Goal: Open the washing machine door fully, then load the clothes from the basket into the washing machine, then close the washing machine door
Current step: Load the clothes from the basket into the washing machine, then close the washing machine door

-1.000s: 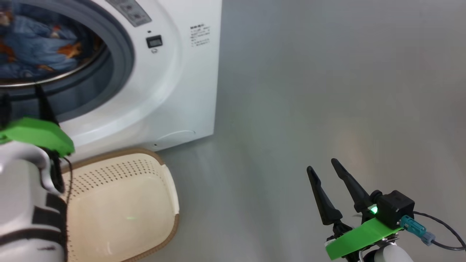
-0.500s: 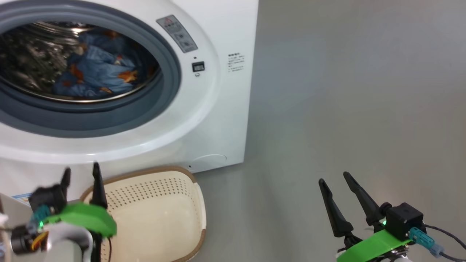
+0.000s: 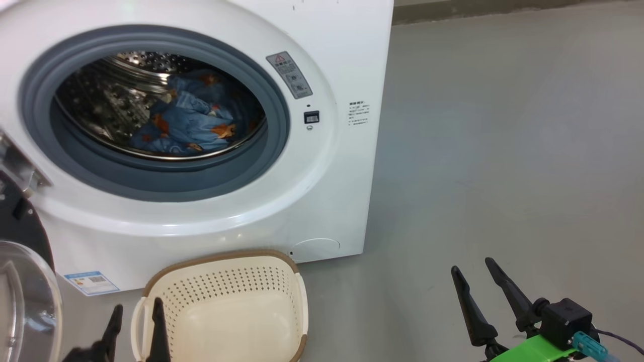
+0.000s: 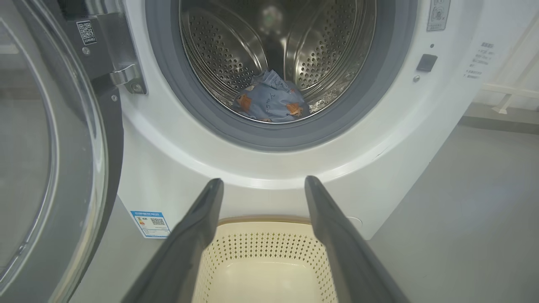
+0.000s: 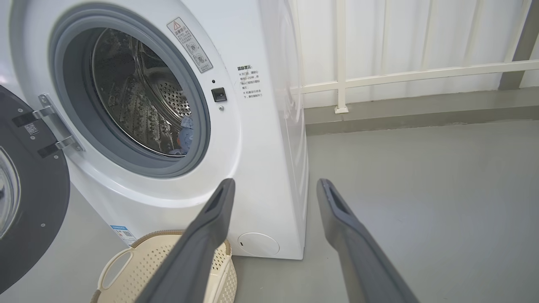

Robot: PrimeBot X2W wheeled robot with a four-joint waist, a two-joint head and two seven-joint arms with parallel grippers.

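The washing machine [image 3: 327,191] stands with its mouth uncovered. Its door [image 3: 25,296] hangs swung out at the left, also seen as the door [image 4: 50,147] and the door [image 5: 29,198]. Inside the steel drum lie the blue printed clothes [image 3: 188,128], which also show as the clothes [image 4: 271,101]. In front of the machine the cream basket [image 3: 221,257] sits on the floor with nothing in it. My left gripper [image 3: 138,307] is open by the basket's left handle and points at the machine [image 4: 264,181]. At the lower right my right gripper [image 3: 472,265] is open over bare floor [image 5: 276,182].
Grey floor [image 3: 503,151] stretches to the right of the machine. A white railing [image 5: 400,75] and a wall run behind it. A blue label sticker [image 3: 91,282] sits low on the machine's front, close to the open door's edge.
The head camera has swung, so more of the machine's front shows. My left gripper has drawn back from the drum mouth to the basket's left side. The right gripper has risen and turned a little.
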